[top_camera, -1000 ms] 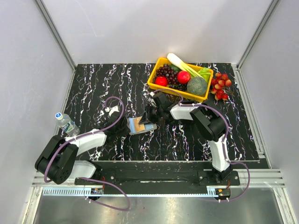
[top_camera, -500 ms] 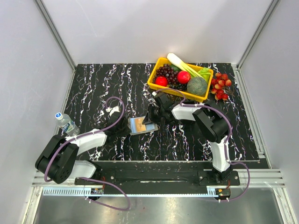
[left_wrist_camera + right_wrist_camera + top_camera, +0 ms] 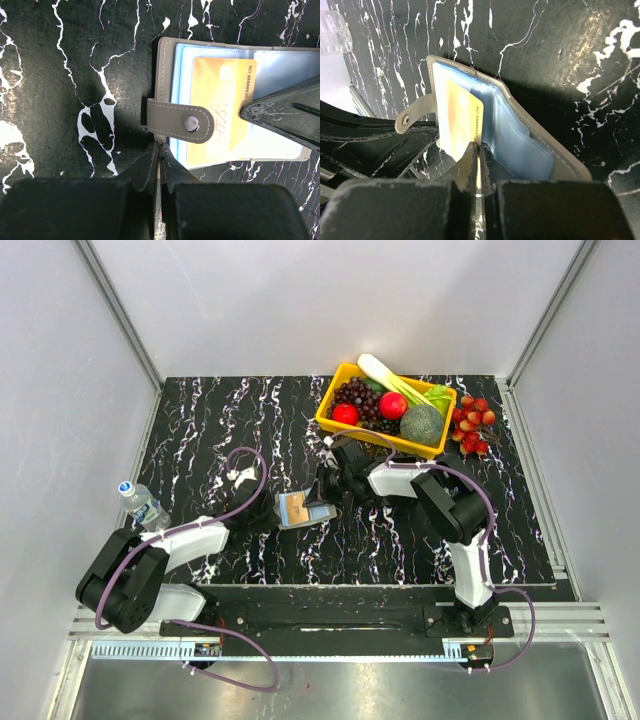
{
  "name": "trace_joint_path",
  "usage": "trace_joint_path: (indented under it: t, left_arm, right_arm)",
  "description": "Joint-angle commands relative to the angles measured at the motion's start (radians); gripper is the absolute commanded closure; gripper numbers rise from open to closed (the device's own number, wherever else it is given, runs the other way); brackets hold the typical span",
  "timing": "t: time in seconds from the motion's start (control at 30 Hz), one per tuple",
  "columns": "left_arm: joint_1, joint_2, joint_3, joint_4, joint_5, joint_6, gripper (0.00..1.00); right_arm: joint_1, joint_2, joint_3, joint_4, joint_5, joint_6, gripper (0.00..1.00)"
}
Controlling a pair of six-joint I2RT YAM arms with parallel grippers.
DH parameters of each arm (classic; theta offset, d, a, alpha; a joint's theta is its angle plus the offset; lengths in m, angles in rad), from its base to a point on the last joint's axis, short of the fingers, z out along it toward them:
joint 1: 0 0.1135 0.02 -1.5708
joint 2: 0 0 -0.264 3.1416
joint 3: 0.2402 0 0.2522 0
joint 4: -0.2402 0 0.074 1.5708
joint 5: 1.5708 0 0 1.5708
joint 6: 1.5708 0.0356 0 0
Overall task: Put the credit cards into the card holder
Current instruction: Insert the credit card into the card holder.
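The card holder (image 3: 165, 75) is a grey case lying open on the black marble table, its blue sleeves showing and its snap strap (image 3: 182, 121) folded across. My left gripper (image 3: 159, 148) is shut on the near edge of its grey cover. One yellow-orange credit card (image 3: 457, 115) stands partly in a sleeve, and my right gripper (image 3: 478, 148) is shut on that card's right edge. From above, the card holder (image 3: 300, 508) sits between the left gripper (image 3: 268, 512) and the right gripper (image 3: 325, 492). No other credit cards are in view.
A yellow basket (image 3: 335, 418) of fruit and vegetables stands at the back right, with red berries (image 3: 472, 425) beside it. A water bottle (image 3: 143, 504) stands at the table's left edge.
The right jaws have closed onto the yellow card's edge. The card holder has settled slightly flatter. The left gripper has kept its grip and place.
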Motion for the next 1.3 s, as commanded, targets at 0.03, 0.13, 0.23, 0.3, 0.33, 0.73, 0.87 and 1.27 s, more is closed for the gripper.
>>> trace_joint_path:
  t: [0.03,0.13,0.23,0.3,0.33,0.73,0.87,1.27]
  left_arm:
    - [-0.006,0.033,-0.007,-0.041,0.038,0.012,1.00]
    - [-0.006,0.034,-0.007,-0.039,0.035,0.012,1.00]
    - [-0.006,0.031,-0.010,-0.041,0.035,0.010,1.00]
    - [-0.005,0.033,-0.009,-0.038,0.037,0.012,1.00]
    - [-0.005,0.034,-0.009,-0.038,0.037,0.012,1.00]
    - [-0.006,0.025,-0.007,-0.064,0.020,0.007,1.00]
    - [-0.005,0.008,-0.009,-0.088,0.000,0.004,1.00]
    - [-0.005,-0.070,-0.001,-0.075,0.009,0.026,1.00]
  right_arm:
    - [0.024,0.046,0.043,0.003,-0.056,-0.013,0.96]
    - [0.031,0.066,0.066,-0.012,-0.052,-0.018,0.96]
    - [0.033,0.074,0.078,-0.012,-0.058,-0.019,0.95]
    - [0.038,0.077,0.087,-0.014,-0.066,-0.021,0.95]
    - [0.041,0.078,0.090,-0.014,-0.072,-0.030,0.95]
    - [0.042,0.037,0.090,-0.093,0.009,-0.060,0.78]
    - [-0.002,-0.050,0.069,-0.110,0.072,-0.071,0.67]
    - [0.002,-0.124,0.102,-0.182,0.108,-0.139,0.63]
